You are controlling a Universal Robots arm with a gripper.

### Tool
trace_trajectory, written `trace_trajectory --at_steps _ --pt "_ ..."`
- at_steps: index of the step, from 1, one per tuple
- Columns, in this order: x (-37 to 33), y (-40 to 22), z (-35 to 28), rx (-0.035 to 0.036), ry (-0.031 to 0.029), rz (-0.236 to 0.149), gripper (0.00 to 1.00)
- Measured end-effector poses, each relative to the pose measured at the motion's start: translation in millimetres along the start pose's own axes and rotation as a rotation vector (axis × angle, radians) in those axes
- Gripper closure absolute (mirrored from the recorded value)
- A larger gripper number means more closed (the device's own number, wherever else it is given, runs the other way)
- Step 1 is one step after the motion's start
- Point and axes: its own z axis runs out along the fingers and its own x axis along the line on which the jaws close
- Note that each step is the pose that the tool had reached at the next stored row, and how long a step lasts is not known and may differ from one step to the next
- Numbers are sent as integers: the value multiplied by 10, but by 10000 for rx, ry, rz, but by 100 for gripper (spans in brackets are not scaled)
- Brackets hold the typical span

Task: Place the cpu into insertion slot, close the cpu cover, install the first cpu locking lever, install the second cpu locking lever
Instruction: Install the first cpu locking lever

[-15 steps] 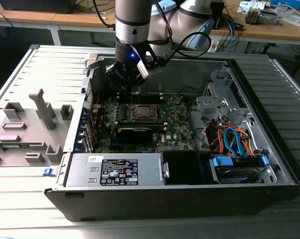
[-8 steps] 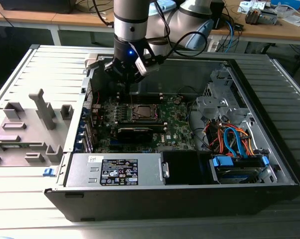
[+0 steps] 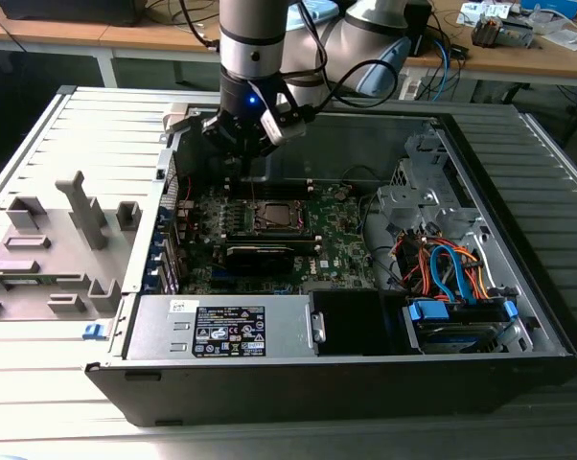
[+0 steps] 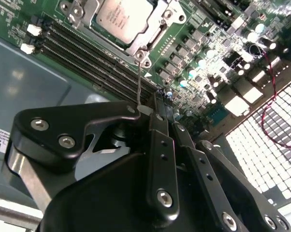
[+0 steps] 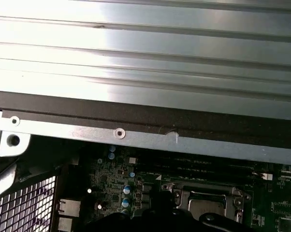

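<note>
The cpu [image 4: 120,15] lies with its silver top up in the insertion slot [image 3: 269,217] on the green board. The cpu cover [image 4: 137,47] is folded down around it as a silver frame. A thin wire locking lever [image 4: 138,82] rises from the socket's corner and ends close beside my black fingertips. My gripper [image 4: 164,96] hovers over the board just off that corner, its fingers pressed together with nothing visibly between them. In the exterior view the gripper [image 3: 242,153] hangs behind the socket, near the case's back wall. In the first wrist view the cpu [image 5: 209,200] shows inside its frame.
Long black memory slots [image 4: 87,53] run beside the socket. The case's metal rim [image 5: 136,137] and a perforated vent panel [image 4: 271,154] are close by. A power supply box [image 3: 226,329] sits at the front, and a drive cage with cables [image 3: 451,273] at the exterior view's right. A grey fixture tray [image 3: 58,249] lies outside the case.
</note>
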Motion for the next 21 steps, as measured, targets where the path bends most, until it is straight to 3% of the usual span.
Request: trace_trajectory --at_steps 21 --pt "-141 13 10 -2 9 1 89"
